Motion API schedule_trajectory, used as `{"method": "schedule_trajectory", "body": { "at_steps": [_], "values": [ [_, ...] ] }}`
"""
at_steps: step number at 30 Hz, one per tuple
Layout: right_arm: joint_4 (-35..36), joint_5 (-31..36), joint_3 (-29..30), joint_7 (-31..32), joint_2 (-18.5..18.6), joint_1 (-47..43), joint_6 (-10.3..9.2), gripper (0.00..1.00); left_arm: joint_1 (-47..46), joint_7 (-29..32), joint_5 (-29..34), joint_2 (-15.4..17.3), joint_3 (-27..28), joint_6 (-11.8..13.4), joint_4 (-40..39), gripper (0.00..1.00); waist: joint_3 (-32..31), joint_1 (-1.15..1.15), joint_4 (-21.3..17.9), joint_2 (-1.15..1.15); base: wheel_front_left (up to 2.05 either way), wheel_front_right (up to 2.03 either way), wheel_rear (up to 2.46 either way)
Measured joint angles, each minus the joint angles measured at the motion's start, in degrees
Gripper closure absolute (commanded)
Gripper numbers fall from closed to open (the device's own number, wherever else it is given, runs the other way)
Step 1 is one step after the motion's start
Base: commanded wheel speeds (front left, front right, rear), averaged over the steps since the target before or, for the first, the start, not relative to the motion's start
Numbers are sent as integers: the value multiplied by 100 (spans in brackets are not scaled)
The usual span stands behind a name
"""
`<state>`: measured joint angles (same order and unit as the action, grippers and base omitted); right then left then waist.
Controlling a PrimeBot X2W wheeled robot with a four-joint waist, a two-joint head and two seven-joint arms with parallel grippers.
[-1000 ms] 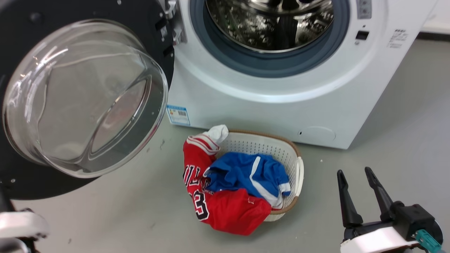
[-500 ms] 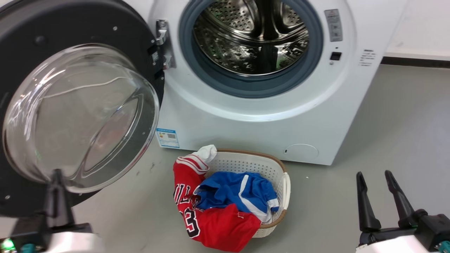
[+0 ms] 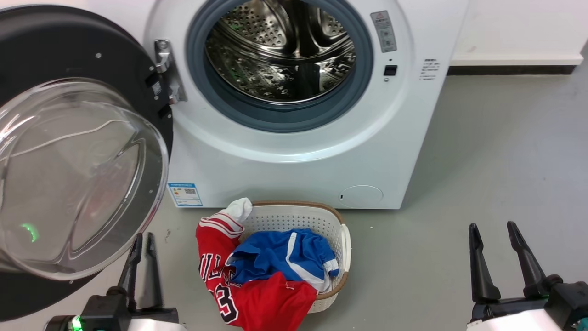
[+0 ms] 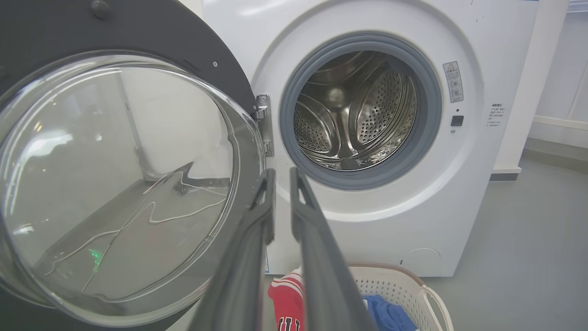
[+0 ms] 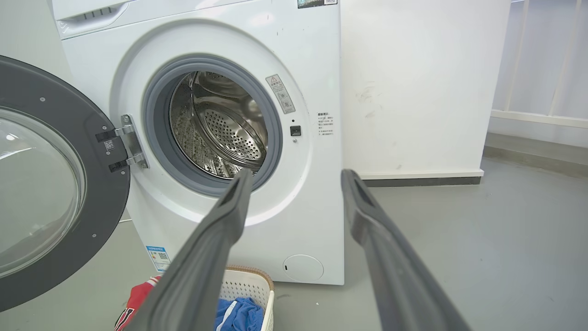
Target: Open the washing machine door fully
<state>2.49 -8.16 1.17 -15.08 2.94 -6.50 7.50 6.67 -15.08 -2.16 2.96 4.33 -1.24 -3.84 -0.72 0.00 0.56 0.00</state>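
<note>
At far left, the washing machine door [image 3: 78, 174] stands wide open. It hangs on its hinge [image 3: 163, 69] to the left of the opening, with the inner face and the bulging glass bowl turned toward the robot. Just below the door's lower rim in the head view, the left pincer [image 3: 143, 236] has its fingers pressed almost together, leaving a slim gap and gripping nothing. It looks clear of the door, though I cannot rule out contact.

On the washing machine [image 3: 298, 156], the drum [image 3: 280, 50] and the grey gasket [image 3: 275, 117] are fully uncovered. The task therefore looks done or nearly so. At most a last push to the hinge stop remains, and the pictures do not show whether the stop is reached.

On the floor [image 3: 482, 151] in front of the machine, a laundry basket [image 3: 344, 234] sits close to its base. A red jersey [image 3: 257, 299] spills over the basket's left rim toward the door, with a blue garment [image 3: 280, 253] inside. That spill narrows the lane beside the left pincer.

At right, the right pincer [image 3: 491, 224] is spread and empty, over bare floor well apart from the basket.
</note>
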Motion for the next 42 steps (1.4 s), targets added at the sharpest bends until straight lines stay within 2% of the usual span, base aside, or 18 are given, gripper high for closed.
{"method": "schedule_trajectory", "body": {
  "at_steps": [14, 34, 35, 41, 42],
  "values": [
    [-110, -19, -25, 0, 0, -88, 0, 0, 135, 1, -30, -4, -436, 174, 355, 0, 28, 0, -358, 0, 0, 0, 0],
    [-248, -38, -58, 0, 0, -104, 0, 0, 160, 1, -46, -4, -494, 361, 642, 0, 49, 0, -322, 0, 0, 0, 0],
    [-258, -38, -62, 0, 0, -105, 0, 100, 161, 1, -37, -4, -490, 379, 655, 100, 48, 0, -320, 0, 0, 0, 0],
    [-550, -91, -77, 40, 0, -140, 0, 100, 210, 47, -114, -8, -512, 377, 973, 100, 49, 0, -316, 0, 0, 0, 0],
    [-583, -316, -79, 80, 1, -154, 0, 100, 213, 111, -344, -9, -498, 366, 1013, 100, 49, 0, -312, 0, 0, 0, 0]
  ]
}}
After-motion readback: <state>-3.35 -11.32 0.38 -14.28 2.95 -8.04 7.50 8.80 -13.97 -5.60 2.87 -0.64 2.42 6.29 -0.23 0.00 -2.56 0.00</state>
